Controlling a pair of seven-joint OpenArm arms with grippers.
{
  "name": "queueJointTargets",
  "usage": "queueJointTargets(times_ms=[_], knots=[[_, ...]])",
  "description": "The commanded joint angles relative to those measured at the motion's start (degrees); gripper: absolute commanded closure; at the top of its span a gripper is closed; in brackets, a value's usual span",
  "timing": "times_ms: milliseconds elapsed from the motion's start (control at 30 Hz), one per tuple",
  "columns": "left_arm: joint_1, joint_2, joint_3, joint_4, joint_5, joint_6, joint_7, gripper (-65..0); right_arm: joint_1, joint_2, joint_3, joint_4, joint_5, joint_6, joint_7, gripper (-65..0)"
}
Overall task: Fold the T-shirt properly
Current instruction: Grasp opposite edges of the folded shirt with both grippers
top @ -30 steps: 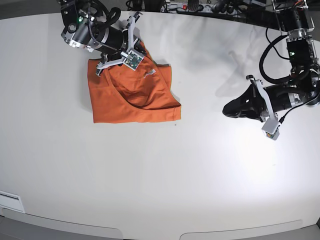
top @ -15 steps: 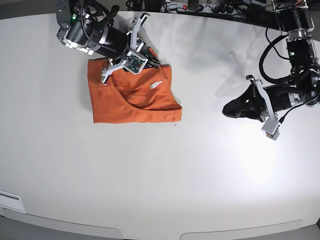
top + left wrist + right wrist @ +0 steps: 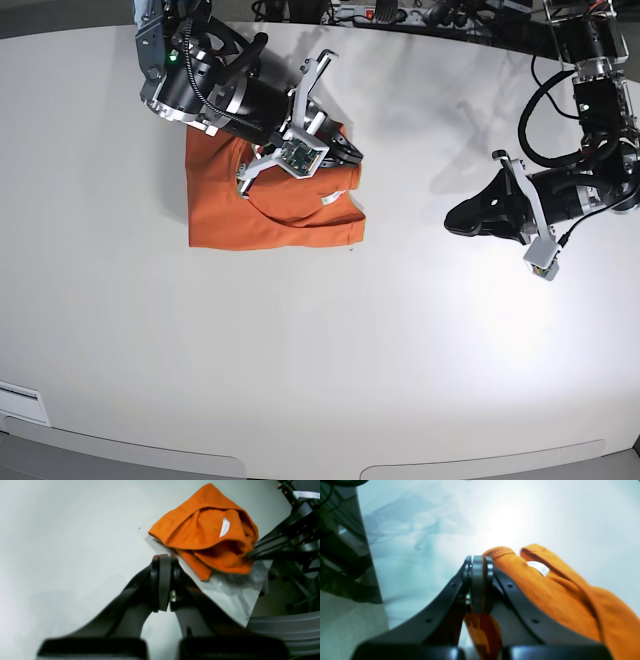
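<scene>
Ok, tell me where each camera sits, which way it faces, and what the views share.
Base: overhead, looking down on the table, both arms and the T-shirt.
Left wrist: behind the shut left gripper, facing across the table toward the T-shirt and the other arm.
Right wrist: behind the right gripper, shut on the T-shirt.
Shared: all three show the T-shirt and its white tag.

A wide white counter (image 3: 330, 350) fills the view, with a bright glare of light near its right edge. Along its far edge lie dark cables and a power strip (image 3: 385, 14). Its near edge is curved.
</scene>
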Motion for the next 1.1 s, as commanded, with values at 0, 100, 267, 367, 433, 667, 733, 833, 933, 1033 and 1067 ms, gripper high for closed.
queueJointTargets(times_ms=[0,100,267,367,433,667,733,833,933,1033,1067], knots=[[-1.0,-1.0,-0.5,0.9,-1.5,-0.4,-0.9,0.0,0.7,-0.3,-1.4,0.2,1.0,0.1,1.7,0.0],[-1.0,-0.9,-0.5,0.9,-1.5,-0.4,-0.9,0.0,0.7,-0.3,-4.5,-0.9,0.8,0.1,1.7,-2.9],[-1.0,-1.0,-0.5,0.9,-1.5,-0.4,-0.9,0.0,2.4,-0.3,-7.5,-0.1,3.5,0.1,1.5,-42.7],[-1.0,-1.0,-0.5,0.9,-1.6,-0.4,-0.9,0.0,3.8,-0.3,-7.6,3.0,5.7,0.1,1.1,-43.3],[-1.0,-1.0,-0.5,0.9,-1.8,-0.4,-0.8,0.0,4.7,-0.3,-6.9,5.2,3.6,0.1,1.3,-43.1],[-1.0,-1.0,0.5,2.3,-9.5,-0.5,2.5,0.0,7.8,1.8,1.4,5.6,-9.5,-4.5,3.4,0.0],[-0.9,-1.0,2.4,4.9,-9.5,-0.5,2.5,0.0,7.9,4.0,4.6,4.6,-9.5,-4.5,5.0,0.0],[-0.9,-1.0,6.9,9.7,-9.5,-0.5,2.5,0.0,7.9,7.2,8.0,2.6,-9.1,-3.6,6.5,0.0],[0.1,-1.0,12.5,14.0,-8.7,-0.5,2.5,0.0,8.3,10.3,9.3,-0.8,-7.3,-1.9,6.7,0.0],[1.7,-1.0,18.5,16.7,-1.2,-0.5,2.5,0.0,9.3,13.3,9.3,-5.5,-5.7,0.1,6.7,0.0],[1.9,-1.0,20.6,17.0,1.8,-0.5,2.5,0.0,10.1,14.2,9.3,-7.4,-5.5,0.1,6.7,0.0]])
